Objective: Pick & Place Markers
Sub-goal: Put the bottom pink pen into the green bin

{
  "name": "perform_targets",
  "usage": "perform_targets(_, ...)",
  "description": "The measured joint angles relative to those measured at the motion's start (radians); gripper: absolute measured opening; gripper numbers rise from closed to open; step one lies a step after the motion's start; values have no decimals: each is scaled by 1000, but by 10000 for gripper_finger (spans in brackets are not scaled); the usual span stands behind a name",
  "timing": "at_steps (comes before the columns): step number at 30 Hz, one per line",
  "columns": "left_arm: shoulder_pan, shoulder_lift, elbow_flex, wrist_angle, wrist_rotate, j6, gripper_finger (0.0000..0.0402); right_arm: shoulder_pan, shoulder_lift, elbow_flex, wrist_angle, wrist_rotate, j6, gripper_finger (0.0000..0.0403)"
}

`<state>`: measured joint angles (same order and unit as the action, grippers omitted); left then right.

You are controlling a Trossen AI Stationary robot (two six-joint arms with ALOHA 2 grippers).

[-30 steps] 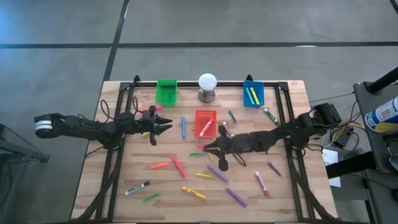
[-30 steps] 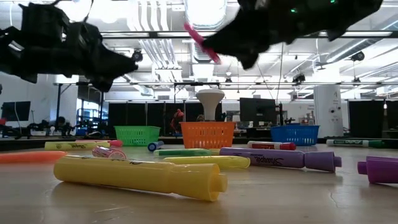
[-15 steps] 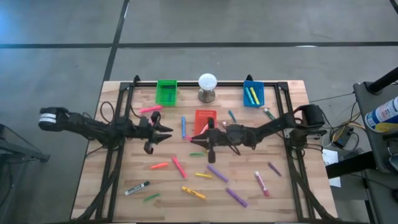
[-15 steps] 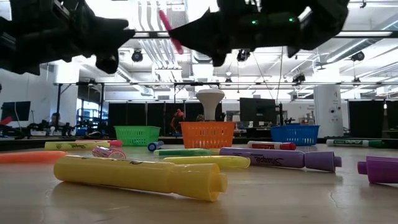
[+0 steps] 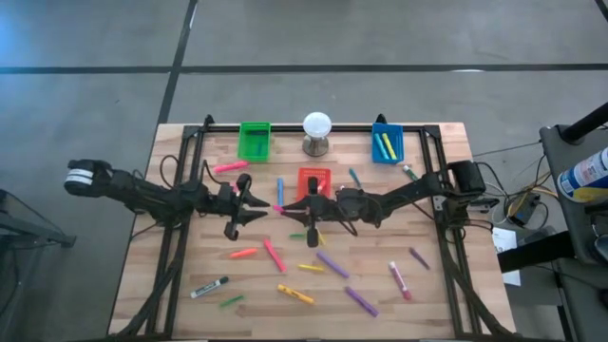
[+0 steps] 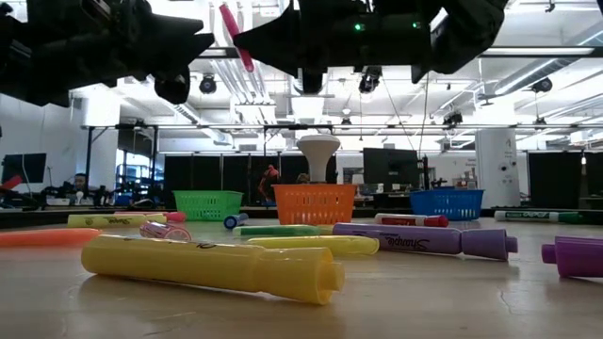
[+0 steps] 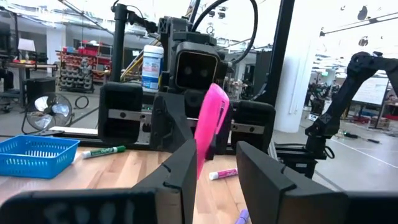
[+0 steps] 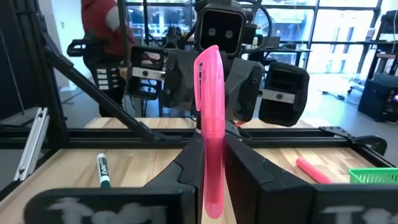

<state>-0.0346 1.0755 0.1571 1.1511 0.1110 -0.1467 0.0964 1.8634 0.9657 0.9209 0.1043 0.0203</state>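
Note:
My right gripper (image 5: 288, 208) is shut on a pink marker (image 8: 208, 93) and hangs in the air over the table's middle, pointing toward the table's left. My left gripper (image 5: 261, 204) faces it a short way off, open. In the left wrist view the pink marker (image 7: 212, 121) stands just beyond my left gripper's spread fingers (image 7: 180, 174), apparently without touching them. In the low view the pink marker (image 6: 234, 33) is high above the table, tilted. Several more markers lie flat on the wood, among them a purple one (image 5: 332, 264), a yellow one (image 5: 295, 294) and a white-and-black one (image 5: 209, 287). My right gripper pinches the pink marker between its two fingers (image 8: 186, 165) near its middle. The fingers are level and come from the table's right. The marker stands crosswise to the fingers, about half above and half below them, and the whole marker is lifted clear of the table.
A green bin (image 5: 254, 140), a red bin (image 5: 313, 182) and a blue bin (image 5: 387, 142) holding markers stand in the table's far half, with a white ball on a grey stand (image 5: 316, 124) between them. A black frame (image 5: 180, 171) borders the table.
My right gripper has carried the pink marker up and toward the table's left and far side, from over the loose markers to right in front of my left gripper. My left gripper has shifted slightly toward the near edge.

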Motion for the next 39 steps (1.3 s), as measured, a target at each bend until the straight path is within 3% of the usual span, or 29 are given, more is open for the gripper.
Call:
perform_targets(30, -28, 164, 127, 1, -87, 46, 106, -16, 2, 9, -41, 0, 51, 45)
perform_targets(35, -28, 163, 129, 0, -95, 60, 69, -16, 2, 9, -61, -1, 51, 45)
perform_targets(39, -29, 163, 127, -2, -158, 70, 44, -17, 2, 9, -71, 4, 51, 47)
